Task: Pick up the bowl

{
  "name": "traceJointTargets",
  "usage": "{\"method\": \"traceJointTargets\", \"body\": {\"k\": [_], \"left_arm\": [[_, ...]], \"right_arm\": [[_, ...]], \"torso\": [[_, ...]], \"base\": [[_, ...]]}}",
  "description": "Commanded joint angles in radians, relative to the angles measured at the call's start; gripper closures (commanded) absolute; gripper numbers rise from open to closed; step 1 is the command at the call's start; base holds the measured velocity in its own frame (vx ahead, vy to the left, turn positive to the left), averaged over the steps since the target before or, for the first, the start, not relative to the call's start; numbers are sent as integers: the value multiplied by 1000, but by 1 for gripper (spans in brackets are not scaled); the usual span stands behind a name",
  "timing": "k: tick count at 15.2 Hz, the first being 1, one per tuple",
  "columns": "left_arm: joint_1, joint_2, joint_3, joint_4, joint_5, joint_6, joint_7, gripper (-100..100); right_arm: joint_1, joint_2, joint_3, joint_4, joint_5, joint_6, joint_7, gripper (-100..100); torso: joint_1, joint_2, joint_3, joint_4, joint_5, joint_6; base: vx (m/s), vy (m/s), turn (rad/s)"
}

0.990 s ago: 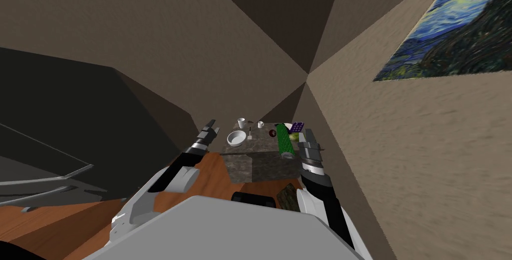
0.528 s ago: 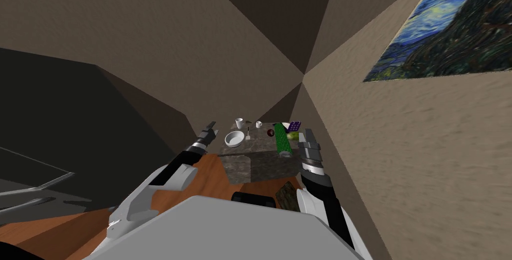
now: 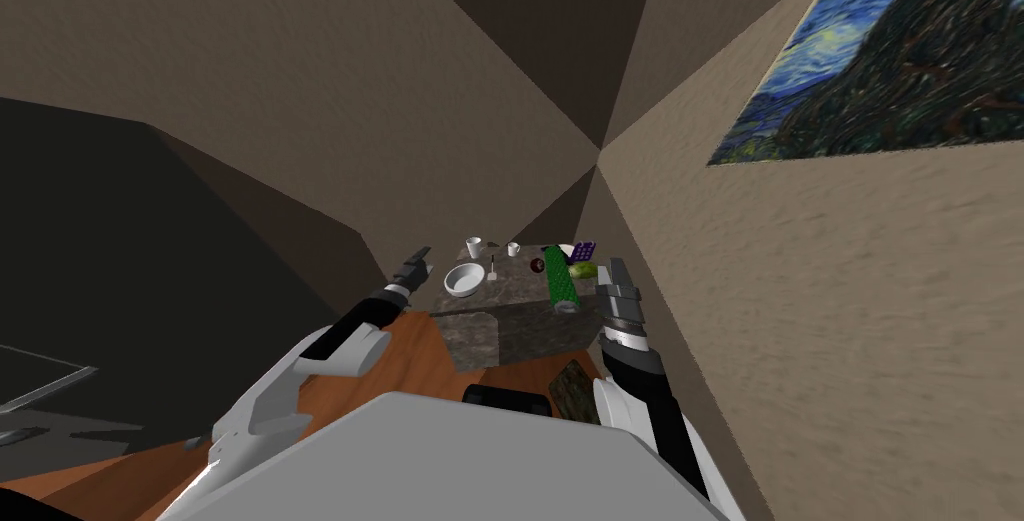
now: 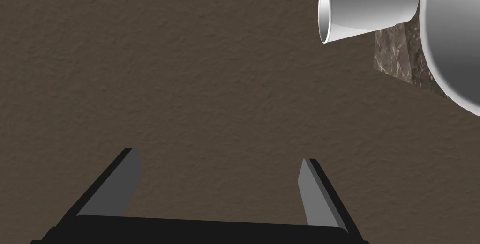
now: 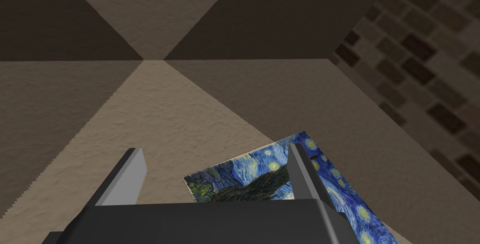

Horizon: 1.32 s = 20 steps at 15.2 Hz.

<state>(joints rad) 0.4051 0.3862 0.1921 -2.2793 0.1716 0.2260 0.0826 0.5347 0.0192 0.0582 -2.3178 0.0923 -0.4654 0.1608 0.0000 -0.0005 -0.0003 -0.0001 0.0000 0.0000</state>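
One white bowl [image 3: 464, 280], two white cups [image 3: 474, 246] on counter [image 3: 520, 297]. Left pincer [image 3: 419, 261], at bowl's nine o'clock, and right pincer [image 3: 617, 271]: fingers apart.

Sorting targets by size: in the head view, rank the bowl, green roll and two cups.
Largest to smallest:
1. green roll, the longest
2. bowl, close behind
3. left cup
4. right cup, slightly smaller
Both cups stand farther back, so true sizes are unsure.

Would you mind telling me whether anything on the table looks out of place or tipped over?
Only the green roll: it lies on its side, its near end at the table's front edge by the right end effector. The bowl and cups sit upright.
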Motion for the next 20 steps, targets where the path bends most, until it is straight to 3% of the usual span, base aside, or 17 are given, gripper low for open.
{"method": "traceJointTargets", "body": {"k": [1, 2, 8, 10, 11, 14, 15, 18, 19, 20], "left_arm": [[1, 4, 4, -1, 4, 39, 1, -100], [-6, 19, 22, 7, 25, 69, 2, -100], [-14, 33, 41, 16, 45, 179, 3, -100], [-14, 33, 41, 16, 45, 193, 3, -100], [-21, 46, 59, 25, 66, 228, 5, -100], [-21, 46, 59, 25, 66, 272, 5, -100], [-29, 58, 78, 34, 88, 308, 6, -100], [-29, 58, 78, 34, 88, 352, 6, -100], [-37, 69, 97, 43, 109, 383, 7, -100], [-37, 69, 97, 43, 109, 402, 7, -100]], "right_arm": [[0, 0, 0, 0, 0, 0, 0, 0], [0, 0, 0, 0, 0, 0, 0, 0], [0, 0, 0, 0, 0, 0, 0, 0], [0, 0, 0, 0, 0, 0, 0, 0], [0, 0, 0, 0, 0, 0, 0, 0], [0, 0, 0, 0, 0, 0, 0, 0], [0, 0, 0, 0, 0, 0, 0, 0], [0, 0, 0, 0, 0, 0, 0, 0], [0, 0, 0, 0, 0, 0, 0, 0], [0, 0, 0, 0, 0, 0, 0, 0]], "torso": [[0, 0, 0, 0, 0, 0], [0, 0, 0, 0, 0, 0], [0, 0, 0, 0, 0, 0], [0, 0, 0, 0, 0, 0], [0, 0, 0, 0, 0, 0], [0, 0, 0, 0, 0, 0], [0, 0, 0, 0, 0, 0], [0, 0, 0, 0, 0, 0], [0, 0, 0, 0, 0, 0], [0, 0, 0, 0, 0, 0]], "base": [[0, 0, 0], [4, -5, -120], [4, -3, -82], [1, 0, 10], [4, -6, -139], [4, -1, -65], [4, -5, -95], [4, -2, -68], [5, -6, -122], [7, -4, -140]]}}
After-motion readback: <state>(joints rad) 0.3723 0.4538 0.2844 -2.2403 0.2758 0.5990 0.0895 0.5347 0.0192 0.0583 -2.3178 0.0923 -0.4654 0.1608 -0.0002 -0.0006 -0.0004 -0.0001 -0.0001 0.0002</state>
